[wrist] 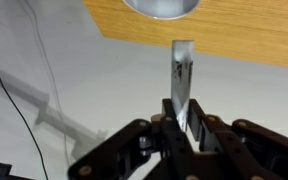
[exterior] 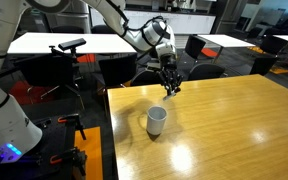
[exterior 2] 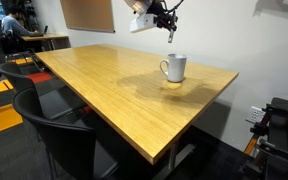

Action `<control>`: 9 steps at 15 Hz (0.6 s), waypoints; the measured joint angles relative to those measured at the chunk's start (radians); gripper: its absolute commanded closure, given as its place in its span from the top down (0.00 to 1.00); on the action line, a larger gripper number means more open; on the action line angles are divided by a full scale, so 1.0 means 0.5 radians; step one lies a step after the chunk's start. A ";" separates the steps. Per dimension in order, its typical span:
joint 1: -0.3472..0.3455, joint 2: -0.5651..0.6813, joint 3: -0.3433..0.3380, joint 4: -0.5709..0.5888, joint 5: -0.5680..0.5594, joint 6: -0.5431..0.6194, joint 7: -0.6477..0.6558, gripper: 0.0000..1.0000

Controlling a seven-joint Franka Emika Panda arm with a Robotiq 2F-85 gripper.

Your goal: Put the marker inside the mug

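The white mug [exterior: 157, 121] stands upright on the wooden table [exterior: 234, 120], also seen as the mug [exterior 2: 174, 68] near that table's far edge. My gripper [exterior: 169, 82] hangs well above the tabletop, beyond and slightly to the side of the mug. It is shut on the marker [wrist: 181, 80], a thin silvery glossy stick that points down from the jaws toward the table. In the wrist view the gripper [wrist: 182, 108] pinches the marker's upper end, and the mug's rim [wrist: 162, 8] shows at the top edge, beyond the marker's tip. In an exterior view the marker [exterior 2: 170, 35] hangs above the mug.
The table [exterior 2: 114, 90] holds only the mug. Black chairs [exterior 2: 54, 120] stand at its near side. Beyond it are other white tables [exterior: 64, 42] and chairs [exterior: 199, 48]. A black stand [exterior: 72, 50] and the robot's white base [exterior: 4, 110] sit beside the table.
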 measured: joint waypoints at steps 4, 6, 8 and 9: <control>0.005 0.013 0.039 0.000 -0.095 0.000 0.004 0.05; 0.010 0.014 0.054 0.000 -0.153 0.000 0.007 0.05; 0.017 0.014 0.062 0.000 -0.203 0.000 0.016 0.05; 0.019 0.014 0.069 -0.001 -0.227 0.000 0.032 0.05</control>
